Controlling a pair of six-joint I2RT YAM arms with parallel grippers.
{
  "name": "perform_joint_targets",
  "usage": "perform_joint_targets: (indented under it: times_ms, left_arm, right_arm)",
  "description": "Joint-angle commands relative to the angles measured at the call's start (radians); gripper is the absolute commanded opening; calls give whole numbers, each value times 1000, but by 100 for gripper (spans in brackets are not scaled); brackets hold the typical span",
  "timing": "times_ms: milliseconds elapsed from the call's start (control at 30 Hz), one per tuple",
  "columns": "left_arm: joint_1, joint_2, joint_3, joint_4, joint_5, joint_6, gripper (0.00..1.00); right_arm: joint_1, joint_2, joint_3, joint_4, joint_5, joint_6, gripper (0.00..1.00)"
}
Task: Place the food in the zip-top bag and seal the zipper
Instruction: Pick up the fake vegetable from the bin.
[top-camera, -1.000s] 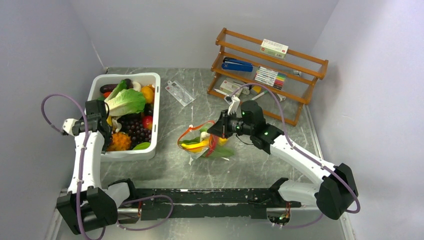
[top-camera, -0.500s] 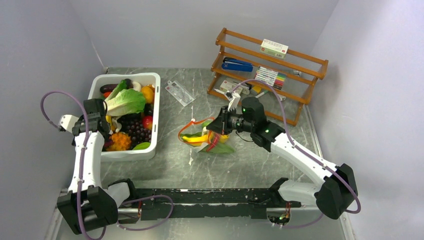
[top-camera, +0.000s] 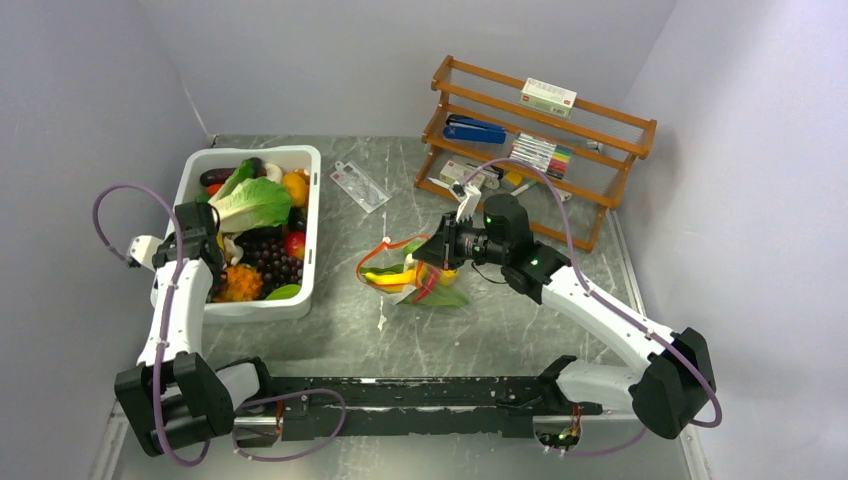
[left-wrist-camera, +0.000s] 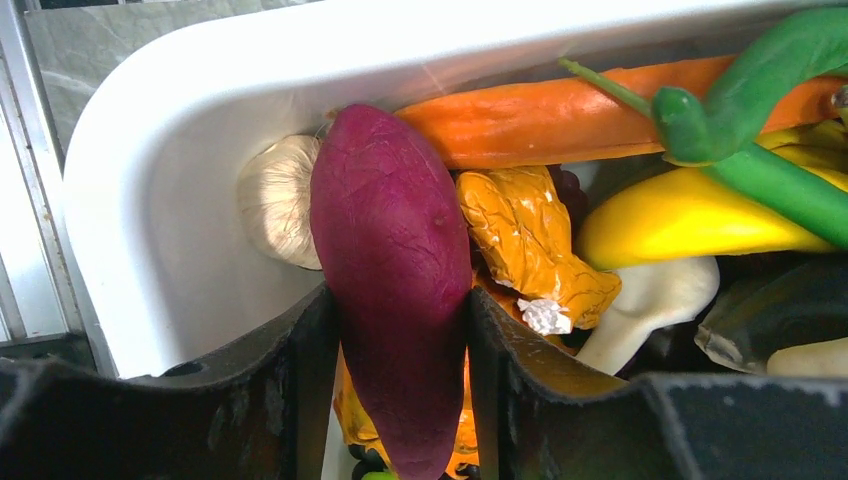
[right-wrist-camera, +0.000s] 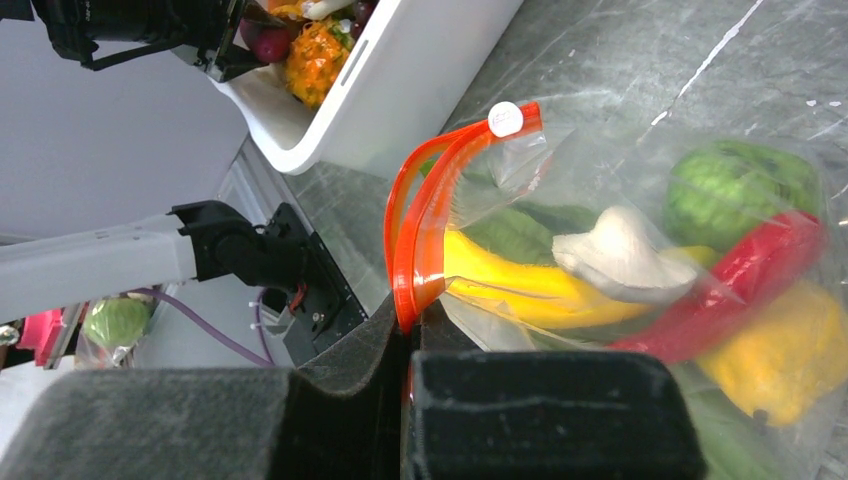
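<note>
The clear zip-top bag lies mid-table, its mouth facing left and standing open. My right gripper is shut on the red-orange zipper and holds that edge up. Food inside the bag includes a long yellow piece, a light-green round fruit, a red pepper and a white piece. My left gripper is down in the white bin, with both jaws pressed against the sides of a purple sweet potato.
The bin also holds lettuce, grapes, a carrot, garlic and green peppers. A small clear packet lies behind the bag. A wooden rack with stationery stands at the back right.
The left jaws have closed in on the purple sweet potato inside the bin. A second ago the right gripper raised the bag's mouth a little up and right; it has held still since.
</note>
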Motion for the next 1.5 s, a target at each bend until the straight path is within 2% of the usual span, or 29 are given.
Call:
perform_joint_targets:
  times_ms: [0,133,367,633,867,1033,1233,1300,1467]
  left_arm:
    - [14,-26,10,0,16,-3,38]
    - [14,-53,32,-24,31,4,28]
    - [15,-100,85,-45,105,43,22]
    - [13,-180,127,-62,145,67,22]
    - [13,-243,182,-5,248,205,23]
    - [8,-295,164,85,421,336,17]
    - [-7,-330,102,240,751,522,10]
    - [-8,-329,105,231,792,516,11]
    - [-33,-349,65,353,1101,563,15]
  right_arm:
    - [-5,-25,19,44,-18,4,0]
    - [-5,-24,10,46,-17,7,0]
    - [-5,-28,-1,48,-11,12,0]
    - [-5,-14,9,51,-9,6,0]
    - [-5,2,8,62,-7,9,0]
    - [-5,14,25,63,1,13,0]
    - [-5,33,55,51,8,14,0]
    - [-5,37,61,48,10,15,0]
    - [-5,50,57,64,15,32,0]
